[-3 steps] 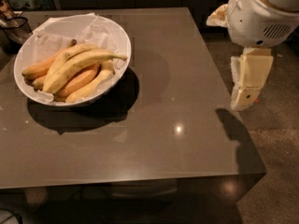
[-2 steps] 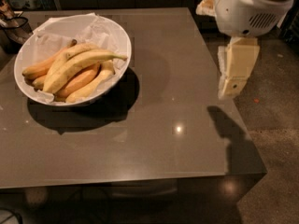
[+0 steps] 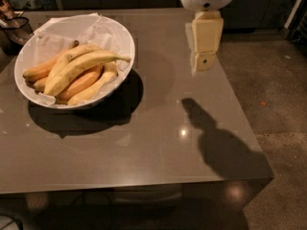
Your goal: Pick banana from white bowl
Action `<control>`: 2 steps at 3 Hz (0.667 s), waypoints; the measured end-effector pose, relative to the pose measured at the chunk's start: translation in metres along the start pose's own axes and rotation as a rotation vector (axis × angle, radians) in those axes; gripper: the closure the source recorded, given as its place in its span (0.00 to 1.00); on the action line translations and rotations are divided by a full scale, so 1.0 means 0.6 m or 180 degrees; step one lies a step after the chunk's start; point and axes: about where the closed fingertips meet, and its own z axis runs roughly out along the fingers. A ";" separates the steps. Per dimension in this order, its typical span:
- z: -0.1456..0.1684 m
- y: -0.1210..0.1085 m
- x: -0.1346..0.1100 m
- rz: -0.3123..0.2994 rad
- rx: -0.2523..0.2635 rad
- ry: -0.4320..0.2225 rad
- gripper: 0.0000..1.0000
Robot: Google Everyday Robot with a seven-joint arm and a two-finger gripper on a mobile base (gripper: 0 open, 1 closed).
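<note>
The white bowl (image 3: 122,40) sits on the left of the grey table, lined with crumpled white paper. Several bananas lie in it. The banana (image 3: 84,67) is the longest, pale yellow one on top, its thin stem pointing right toward the rim. Shorter, orange-yellow bananas (image 3: 84,82) lie under and beside it. My gripper (image 3: 204,63) hangs from the white arm at the top right, above the table's right part, well to the right of the bowl and clear of it. It holds nothing.
The grey table (image 3: 158,143) has its front edge low in view and its right edge near the gripper's shadow (image 3: 218,145). A dark object (image 3: 12,25) stands at the far left behind the bowl. Speckled floor (image 3: 278,90) lies to the right.
The arm and gripper have moved left and up, from beyond the table's right edge to above the table, closer to the bowl. The bowl and bananas have not moved.
</note>
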 end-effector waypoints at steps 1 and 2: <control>-0.005 -0.004 -0.006 -0.0007 0.0050 -0.0017 0.00; 0.005 -0.016 -0.016 -0.0017 0.0072 -0.0134 0.00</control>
